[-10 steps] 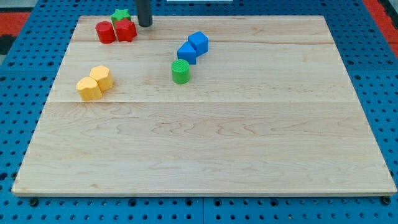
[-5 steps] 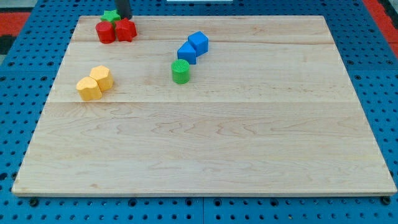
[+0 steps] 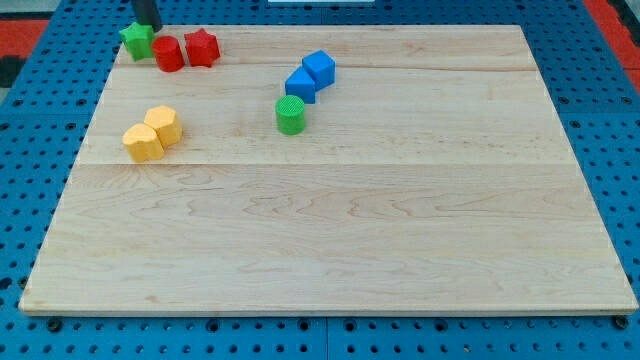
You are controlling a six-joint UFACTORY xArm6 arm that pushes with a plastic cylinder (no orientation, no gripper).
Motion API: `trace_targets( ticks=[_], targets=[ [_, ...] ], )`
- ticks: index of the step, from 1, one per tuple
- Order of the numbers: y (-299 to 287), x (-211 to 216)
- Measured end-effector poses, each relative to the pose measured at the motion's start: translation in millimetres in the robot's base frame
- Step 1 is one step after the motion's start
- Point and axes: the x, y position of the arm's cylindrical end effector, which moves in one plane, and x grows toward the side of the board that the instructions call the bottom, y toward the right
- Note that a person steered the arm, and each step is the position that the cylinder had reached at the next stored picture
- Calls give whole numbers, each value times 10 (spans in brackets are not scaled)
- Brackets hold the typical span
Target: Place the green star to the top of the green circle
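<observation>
The green star (image 3: 137, 41) sits at the board's top left corner, just left of a red cylinder (image 3: 168, 54). My tip (image 3: 148, 27) is right behind the star at the view's top, touching or nearly touching it. The green circle (image 3: 290, 115) stands near the board's upper middle, far to the right of the star.
A red star (image 3: 201, 48) lies right of the red cylinder. Two blue blocks (image 3: 310, 76) sit just above and right of the green circle. Two yellow blocks (image 3: 152, 133) sit at the left. The board's top left edge (image 3: 118, 50) is next to the green star.
My tip has moved left along the top edge. The green star has slid left, from behind the red blocks to the left of the red cylinder.
</observation>
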Motion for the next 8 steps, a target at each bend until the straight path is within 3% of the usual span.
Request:
trace_targets(
  ticks=[2,5,8],
  targets=[
    [-13,410],
    [-206,135],
    [-227,583]
  ],
)
